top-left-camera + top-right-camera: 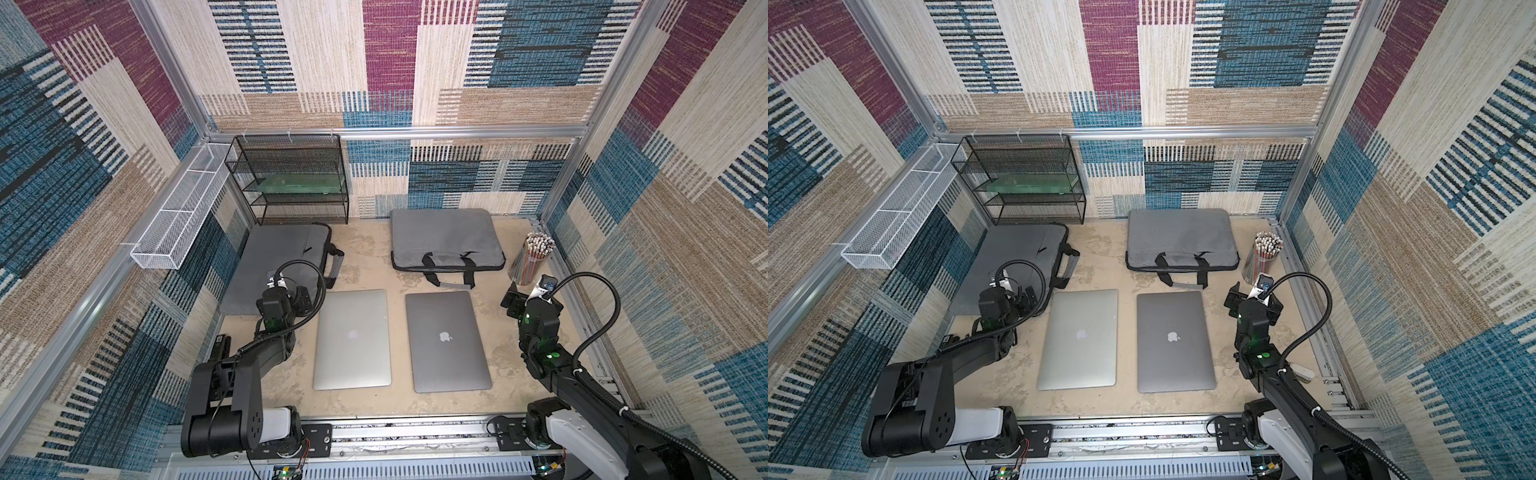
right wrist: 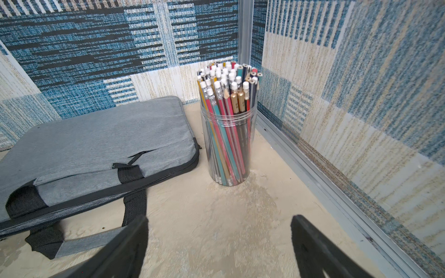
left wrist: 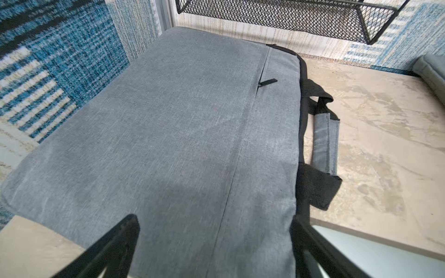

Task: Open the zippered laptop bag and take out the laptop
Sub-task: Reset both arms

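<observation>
I see two grey bags on the table point(image 1: 365, 266). The left bag point(image 1: 286, 253) lies at the far left, just before the rack point(image 1: 291, 183). Its long axis runs near to far and its handles point(image 3: 325, 144) point at the table's middle. The pocket zip pull point(image 3: 267, 82) sits toward its far end. The right bag point(image 1: 444, 237) lies at the far side with its long axis left to right, and its straps point back toward the arms' bases. Its edge zip looks shut to me, though the wrist view is soft there.

Two closed laptops lie logo up, side by side with a gap between them, nearer the bases than the bags. The silver laptop point(image 1: 353, 338) is near the left bag's handles, and the dark laptop point(image 1: 446, 340) is in front of the right bag. Both run long axis near to far.

The left fingers point(image 3: 115, 243) are spread wide and empty, over the near end of the left bag. The right fingers point(image 2: 125, 243) are also spread wide and empty. They are over bare table beside the right bag's straps and point at the pencil jar point(image 2: 228, 144).
</observation>
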`<state>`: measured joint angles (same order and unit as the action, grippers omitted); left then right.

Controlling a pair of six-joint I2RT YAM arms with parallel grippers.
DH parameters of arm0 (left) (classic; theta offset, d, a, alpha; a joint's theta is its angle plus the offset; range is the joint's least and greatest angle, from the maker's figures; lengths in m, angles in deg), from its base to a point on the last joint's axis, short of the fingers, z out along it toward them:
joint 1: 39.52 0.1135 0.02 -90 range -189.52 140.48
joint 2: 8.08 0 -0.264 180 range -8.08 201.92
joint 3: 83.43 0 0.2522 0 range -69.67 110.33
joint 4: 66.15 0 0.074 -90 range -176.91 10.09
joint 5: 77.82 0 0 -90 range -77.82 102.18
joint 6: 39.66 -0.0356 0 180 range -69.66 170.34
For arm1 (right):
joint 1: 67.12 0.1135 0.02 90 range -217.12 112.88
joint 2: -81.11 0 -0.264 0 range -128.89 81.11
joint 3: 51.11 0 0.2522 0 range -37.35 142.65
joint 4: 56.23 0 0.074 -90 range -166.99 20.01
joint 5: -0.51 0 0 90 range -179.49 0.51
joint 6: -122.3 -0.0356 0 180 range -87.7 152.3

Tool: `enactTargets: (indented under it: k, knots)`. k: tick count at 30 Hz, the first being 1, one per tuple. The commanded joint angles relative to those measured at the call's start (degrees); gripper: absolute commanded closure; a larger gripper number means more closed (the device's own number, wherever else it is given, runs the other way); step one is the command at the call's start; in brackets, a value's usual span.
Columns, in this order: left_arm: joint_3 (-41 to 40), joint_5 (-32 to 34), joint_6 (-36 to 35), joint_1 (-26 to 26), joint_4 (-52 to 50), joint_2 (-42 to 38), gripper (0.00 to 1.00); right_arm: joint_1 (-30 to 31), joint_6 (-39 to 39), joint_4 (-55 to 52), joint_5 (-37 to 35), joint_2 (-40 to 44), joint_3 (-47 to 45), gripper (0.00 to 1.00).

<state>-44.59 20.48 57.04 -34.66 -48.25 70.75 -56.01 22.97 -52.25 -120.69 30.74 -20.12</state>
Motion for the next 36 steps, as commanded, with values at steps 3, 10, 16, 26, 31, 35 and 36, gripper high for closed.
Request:
enactTargets:
  k: [3, 10, 16, 26, 31, 35, 36]
  knots:
    - [0.5, -6.9, -2.2, 0.0, 6.3, 3.5, 0.01, -1.5, 0.9, 5.4, 1.4, -0.5, -1.1, 0.05]
    - [2.0, -15.7, -7.2, -0.8, 7.6, 8.5, 0.01, -5.9, -0.5, 9.3, 4.3, 1.7, -4.1, 0.05]
    - [1.3, -15.1, -7.1, -1.2, 10.8, 9.5, 0.01, -8.9, 0.9, 16.0, 8.2, 1.0, -6.2, 0.05]
    - [1.3, -15.2, -7.1, -1.2, 10.2, 9.0, 0.01, -12.7, 3.4, 28.1, 13.0, -7.3, -8.9, 0.05]
    - [1.3, -15.2, -7.1, -1.2, 10.1, 9.0, 0.01, -16.8, 1.7, 31.1, 16.3, -9.0, -9.8, 0.05]
    - [1.3, -15.2, -7.1, -1.2, 10.1, 9.1, 0.01, -18.4, 0.7, 33.2, 17.2, -10.6, -9.8, 0.05]
    - [1.3, -15.2, -7.1, -1.2, 10.1, 9.0, 0.01, -18.4, 0.6, 33.5, 17.4, -11.2, -9.5, 0.05]
